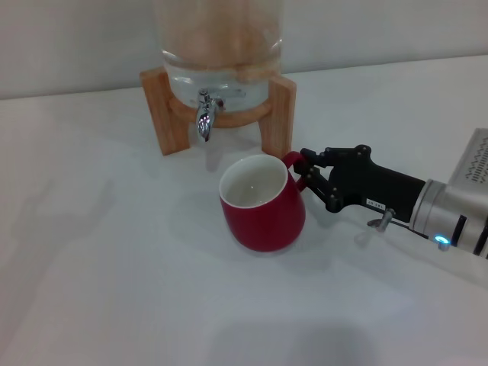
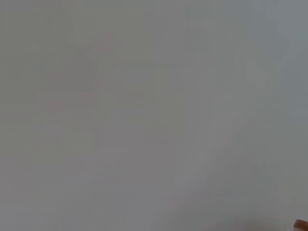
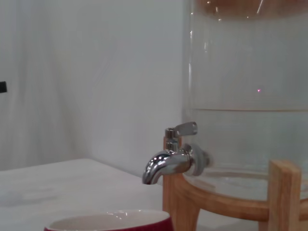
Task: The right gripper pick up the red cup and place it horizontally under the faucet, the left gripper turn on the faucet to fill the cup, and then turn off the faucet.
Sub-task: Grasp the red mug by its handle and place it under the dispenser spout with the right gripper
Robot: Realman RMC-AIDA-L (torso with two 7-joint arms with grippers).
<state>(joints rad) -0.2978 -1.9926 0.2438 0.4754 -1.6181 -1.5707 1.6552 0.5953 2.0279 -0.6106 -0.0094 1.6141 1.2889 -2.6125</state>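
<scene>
1. From my head cam the right gripper [image 1: 300, 171] is reaching in from the right, black fingers clamped on the red cup [image 1: 264, 203] by its handle.
2. The cup's held slightly tilted just above the white table [image 1: 114, 290], just in front of the wooden stand [image 1: 280, 122] and a touch to the right of the faucet [image 1: 205, 120]. The spout isn't over the rim.
3. Right wrist cam: chrome faucet [image 3: 172, 159] up close on the glass dispenser [image 3: 245, 91], cup rim [image 3: 108, 221] just peeking in low.
4. Left gripper isn't showing anywhere; its wrist cam gives me blank white, so I can't tell its state.
</scene>
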